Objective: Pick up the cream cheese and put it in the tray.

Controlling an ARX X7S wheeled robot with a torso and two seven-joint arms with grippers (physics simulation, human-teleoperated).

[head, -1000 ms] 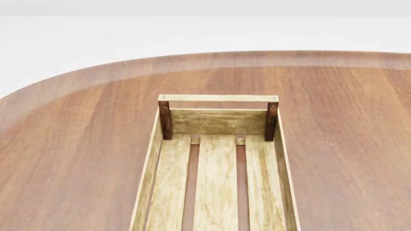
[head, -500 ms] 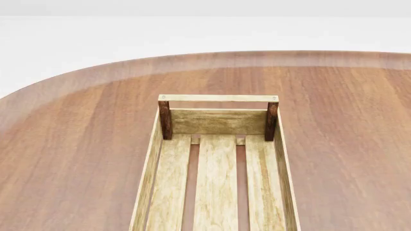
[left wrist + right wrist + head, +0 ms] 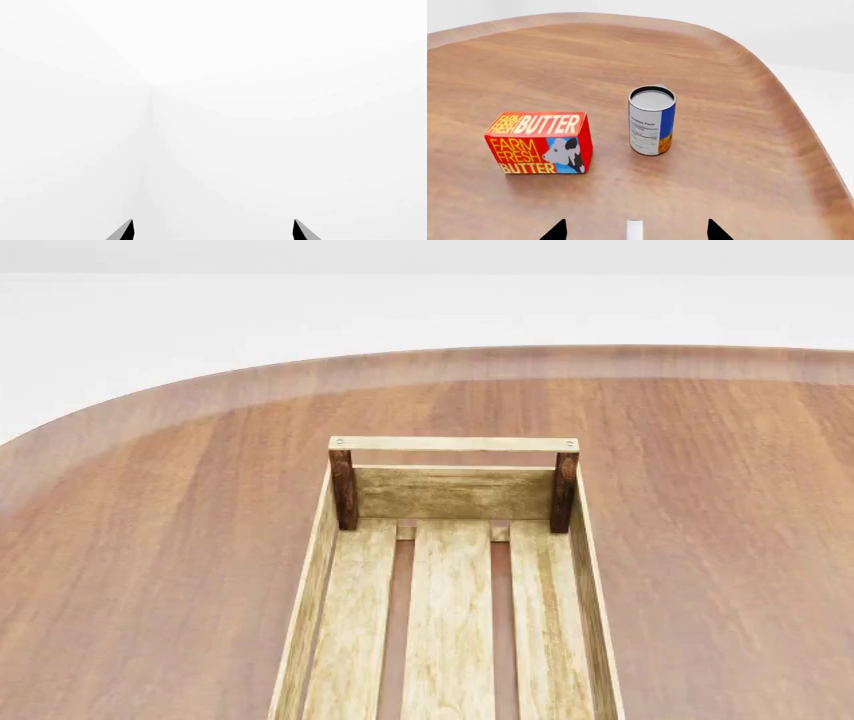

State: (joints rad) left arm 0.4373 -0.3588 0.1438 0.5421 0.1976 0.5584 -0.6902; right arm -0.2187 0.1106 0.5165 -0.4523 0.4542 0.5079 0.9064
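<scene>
Tray (image 3: 449,570) unmoved, long axis front-to-back

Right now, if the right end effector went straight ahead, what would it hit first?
Probably the white sliver, seemingly the cream cheese, just ahead between its open fingertips; depth is unclear.

A rounded, reddish-brown wooden surface (image 3: 160,540) carries everything. In the head view, the tray (image 3: 583,570), a long light-wood crate with dark corner posts and three bottom slats, rests on it, running toward the near edge. In the right wrist view, a red-orange butter box (image 3: 539,143) stands on the surface (image 3: 627,60) beside an upright can (image 3: 652,120) with a blue and orange label; the two are near each other but apart.
</scene>
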